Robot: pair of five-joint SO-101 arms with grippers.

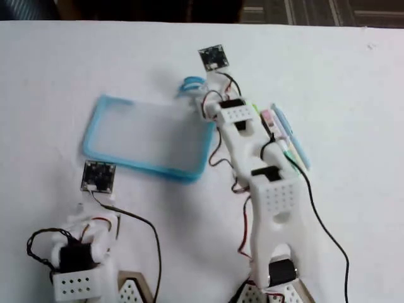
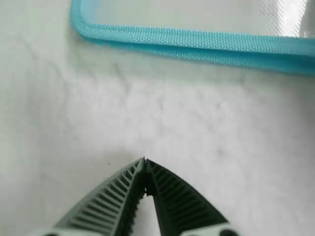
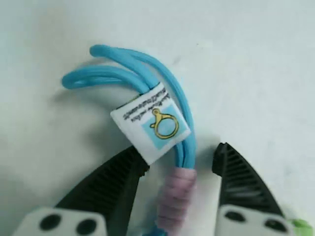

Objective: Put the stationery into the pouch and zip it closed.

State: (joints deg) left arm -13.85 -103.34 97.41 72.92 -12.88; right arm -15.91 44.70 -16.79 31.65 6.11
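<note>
Nearest of all, right gripper (image 3: pixel 182 155): fingers wide apart, one on each side of a pink sleeve (image 3: pixel 176 191) and a blue loop (image 3: pixel 101 51) of cord, closed on nothing. On the cord a white tag (image 3: pixel 150 123), its corner lying over one finger; touching or not, cannot tell.

Next, left gripper (image 2: pixel 144 162): fingers pressed together tip to tip, nothing between them. Low over the bare table (image 1: pixel 50 76), with the blue rim of the pouch (image 2: pixel 197 42) near ahead, not touching.

From above, pouch flat on the table at about 10 o'clock from the middle, translucent with a blue rim, a little turned. Loop at the 1 o'clock corner of the pouch, just beside the rim.

Stationery (image 1: pixel 281 129) outside the pouch, on the table between 2 and 3 o'clock from the middle: pink, blue and green pieces side by side, partly hidden under the right arm (image 1: pixel 274 202).

Right arm stretched from the 5 o'clock edge up towards 12 o'clock, along the 3 o'clock side of the pouch. Left arm (image 1: pixel 79 265) folded at 7 o'clock, just off the 6 o'clock side of the pouch.
</note>
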